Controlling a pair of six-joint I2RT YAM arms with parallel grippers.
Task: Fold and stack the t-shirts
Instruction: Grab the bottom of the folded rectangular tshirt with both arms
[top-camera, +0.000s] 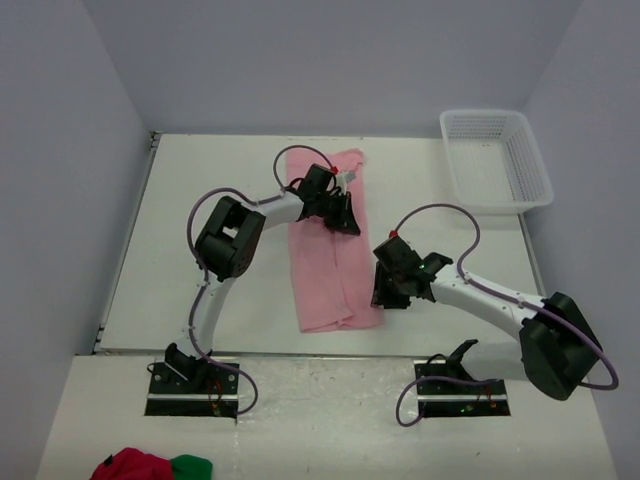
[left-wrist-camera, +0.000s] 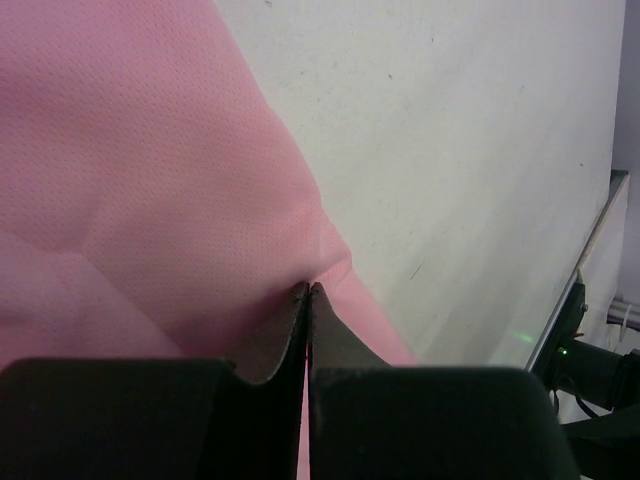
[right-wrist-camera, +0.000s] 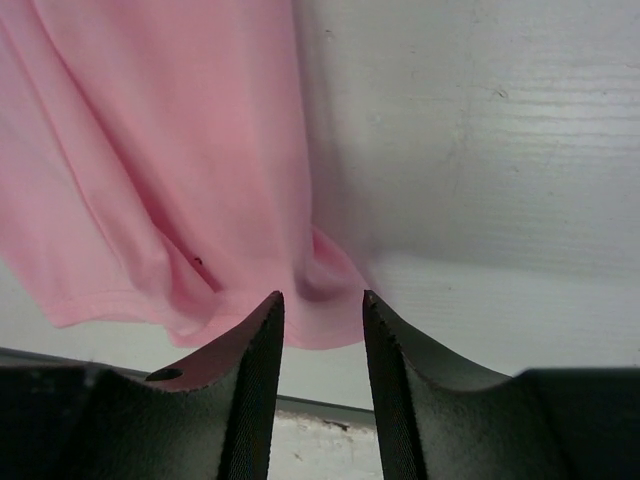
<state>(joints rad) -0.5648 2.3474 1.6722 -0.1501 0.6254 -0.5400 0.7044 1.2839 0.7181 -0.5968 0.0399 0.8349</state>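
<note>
My left claw (left-wrist-camera: 308, 290) is closed, its two dark tips pressed flat together on a small pucker of pink cloth. That cloth is the shirt (left-wrist-camera: 150, 150), and its creases run toward the tips. To the right of the tips, the shirt's edge slants across the pale desk (left-wrist-camera: 480, 150).

My right claw (right-wrist-camera: 322, 297) is open, with a clear gap between its ribbed tips. The bunched lower corner of the shirt (right-wrist-camera: 180, 150) lies just beyond that gap, not pinched. Bare desk (right-wrist-camera: 480, 150) is to the right.

From above, the shirt (top-camera: 325, 270) is a long, narrow pink strip in the middle of the desk (top-camera: 200, 200), running from the far side toward the near edge. My left claw (top-camera: 340, 215) is over its far half. My right claw (top-camera: 388, 295) is at its near right edge. A white mesh basket (top-camera: 540, 190) sits at the far right corner, well apart from the shirt. A red and green bundle of cloth (top-camera: 150, 465) lies at the near left, behind my bases.
</note>
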